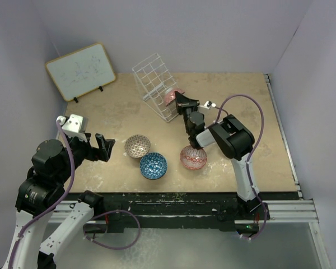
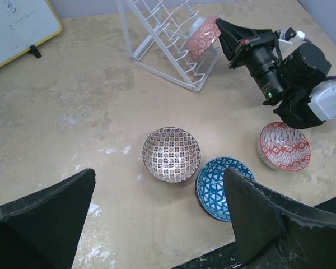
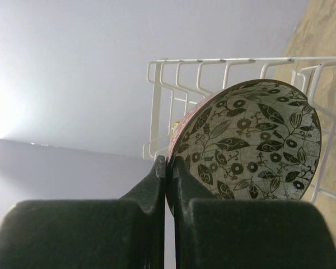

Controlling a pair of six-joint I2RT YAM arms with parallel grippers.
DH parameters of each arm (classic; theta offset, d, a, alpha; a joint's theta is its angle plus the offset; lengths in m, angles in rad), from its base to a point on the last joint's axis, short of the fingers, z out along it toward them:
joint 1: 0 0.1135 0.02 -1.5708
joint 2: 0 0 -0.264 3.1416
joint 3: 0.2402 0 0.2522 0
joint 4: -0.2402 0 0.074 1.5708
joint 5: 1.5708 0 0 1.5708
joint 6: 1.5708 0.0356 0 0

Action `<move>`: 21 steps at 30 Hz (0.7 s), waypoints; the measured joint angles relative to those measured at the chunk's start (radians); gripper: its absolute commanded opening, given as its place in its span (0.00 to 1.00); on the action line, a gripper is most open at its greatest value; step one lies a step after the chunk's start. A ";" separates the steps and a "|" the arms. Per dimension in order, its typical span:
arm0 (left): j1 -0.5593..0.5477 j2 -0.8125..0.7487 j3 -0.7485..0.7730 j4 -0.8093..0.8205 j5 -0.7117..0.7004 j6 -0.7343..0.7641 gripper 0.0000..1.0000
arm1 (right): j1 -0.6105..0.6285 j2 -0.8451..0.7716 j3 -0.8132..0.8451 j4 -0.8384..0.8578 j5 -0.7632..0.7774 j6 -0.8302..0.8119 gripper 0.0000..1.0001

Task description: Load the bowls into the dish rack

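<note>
The white wire dish rack [image 1: 154,75] stands tilted at the back of the table; it also shows in the left wrist view [image 2: 157,33] and the right wrist view [image 3: 179,64]. My right gripper [image 1: 179,101] [image 3: 168,162] is shut on the rim of a bowl [image 1: 170,97] [image 3: 257,145], pink outside with black flowers inside, held on edge against the rack's right end [image 2: 204,38]. A brown-patterned bowl [image 1: 137,145] [image 2: 171,154], a blue bowl [image 1: 153,165] [image 2: 221,185] and a red zigzag bowl [image 1: 193,157] [image 2: 284,145] sit on the table. My left gripper [image 1: 95,148] [image 2: 158,185] is open and empty, left of them.
A wood-framed whiteboard [image 1: 81,70] [image 2: 14,25] leans at the back left. Lilac walls close the table on three sides. The black front edge [image 1: 185,197] runs just below the blue bowl. The right arm [image 1: 229,137] stands over the red bowl.
</note>
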 measured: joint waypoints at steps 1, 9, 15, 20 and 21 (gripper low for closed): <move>0.000 0.000 0.000 0.000 0.000 0.000 0.99 | -0.008 0.000 0.000 0.000 -0.014 -0.005 0.00; 0.000 0.000 0.000 0.000 0.001 0.000 0.99 | -0.031 0.000 -0.002 0.031 -0.098 -0.037 0.00; 0.000 0.001 0.000 0.000 0.001 0.000 0.99 | -0.042 0.001 -0.003 0.036 -0.139 -0.039 0.00; 0.000 0.008 0.000 0.000 0.004 0.000 0.99 | -0.049 0.042 0.016 0.068 -0.149 0.000 0.00; 0.000 0.010 0.000 0.001 0.005 0.000 0.99 | -0.050 0.059 0.026 0.074 -0.148 0.013 0.00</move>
